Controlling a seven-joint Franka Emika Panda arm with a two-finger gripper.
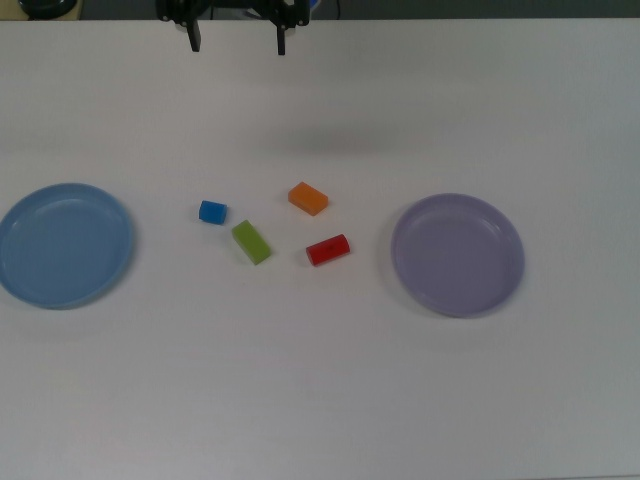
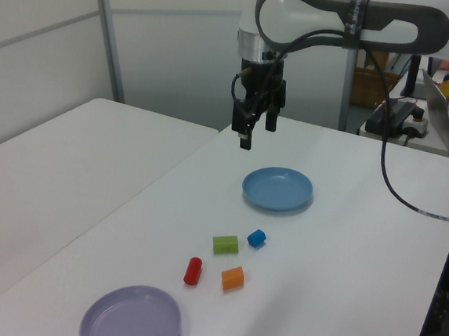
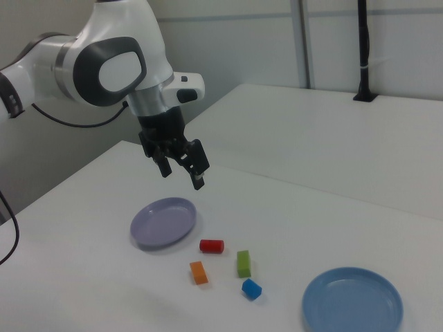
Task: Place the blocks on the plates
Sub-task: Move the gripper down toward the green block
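Note:
Four blocks lie loose on the white table between the two plates: a blue cube (image 1: 212, 212), a green bar (image 1: 251, 242), an orange bar (image 1: 308, 198) and a red cylinder (image 1: 327, 250). At the top view's left is the light blue plate (image 1: 65, 245), and at the top view's right the lavender plate (image 1: 457, 254); both are bare. My gripper (image 1: 238, 42) hangs open and empty at the top view's upper edge, well above the table and away from the blocks. The left view shows my gripper (image 2: 257, 132) high above the table, nearer the camera than the blue plate (image 2: 278, 188).
A second white table (image 2: 67, 170) adjoins along the left view's left. A desk with a laptop and cables (image 2: 442, 108) stands at the left view's far right. A black pole (image 3: 365, 48) rises at the back of the right view.

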